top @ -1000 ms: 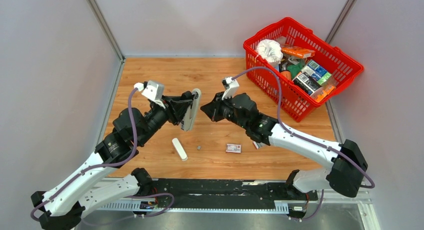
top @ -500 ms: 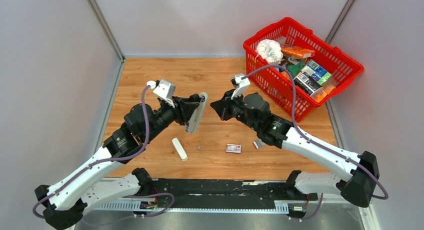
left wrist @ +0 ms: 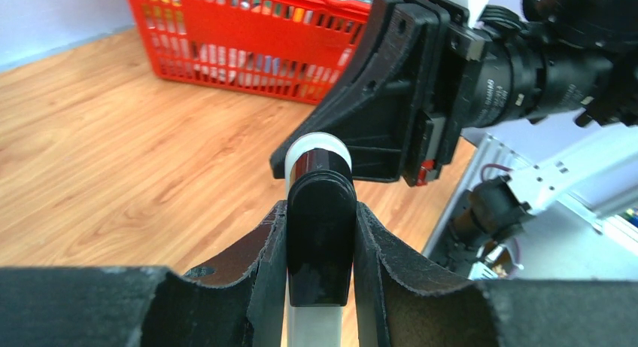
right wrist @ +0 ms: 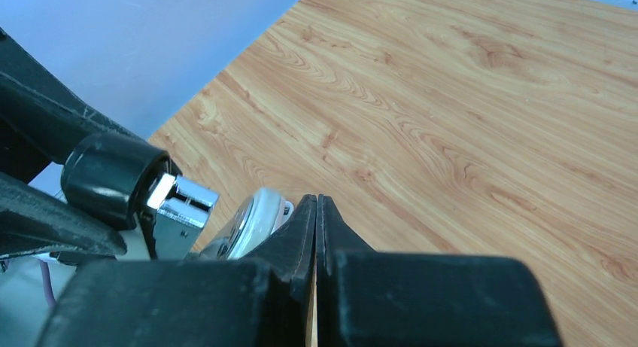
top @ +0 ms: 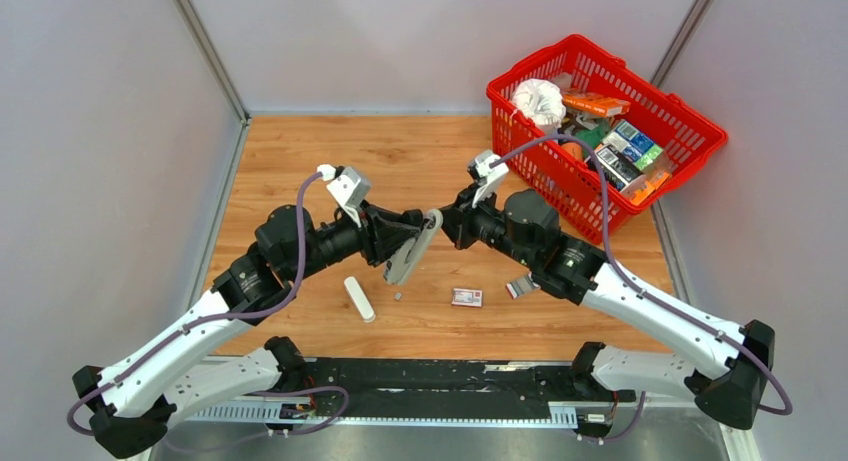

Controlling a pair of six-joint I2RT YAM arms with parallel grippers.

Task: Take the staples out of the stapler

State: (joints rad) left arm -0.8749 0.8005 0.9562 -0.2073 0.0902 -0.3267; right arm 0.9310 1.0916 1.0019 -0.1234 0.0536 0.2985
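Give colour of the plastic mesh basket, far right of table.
The plastic mesh basket is red; clearest in top external view.

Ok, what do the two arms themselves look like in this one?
The left arm and right arm match: white shell links, black joint housings, a purple cable running up each to a white wrist camera. Black jaws, edges scuffed.

Left arm, right arm: white shells nearest the black base rail, black joint housings farther from it. Purple-grey cable along each. White camera block farthest from the rail. Right wrist motor: black cylinder, white lettering. Left gripper: matte black fingers, rough edges.
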